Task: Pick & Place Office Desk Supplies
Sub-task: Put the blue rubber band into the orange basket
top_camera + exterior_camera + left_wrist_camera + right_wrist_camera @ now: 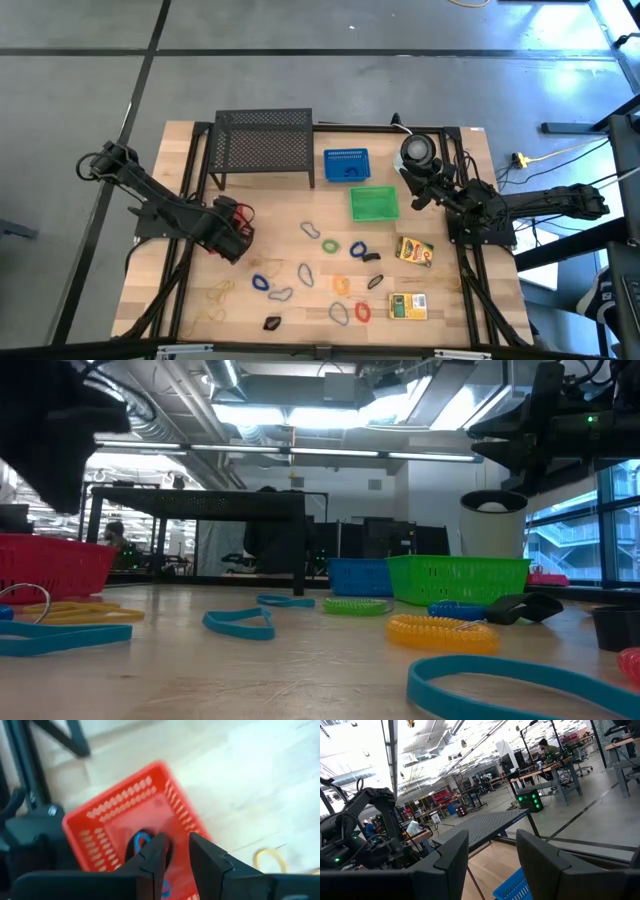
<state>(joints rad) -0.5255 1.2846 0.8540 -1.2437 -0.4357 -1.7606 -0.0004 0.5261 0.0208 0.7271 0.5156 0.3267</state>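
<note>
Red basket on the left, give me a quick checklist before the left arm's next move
1. Left gripper over the red basket: ok.
2. Left fingers apart, nothing between them: ok.
3. Blue loop lying inside the basket: ok.
4. More supplies still loose on the table, such as the green loop: ok.
5. Right gripper open, raised near the green basket, well apart from the left arm: ok.

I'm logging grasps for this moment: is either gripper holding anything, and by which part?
Nothing is held. The left gripper is open above the red basket; the right gripper is open and empty too.
</note>
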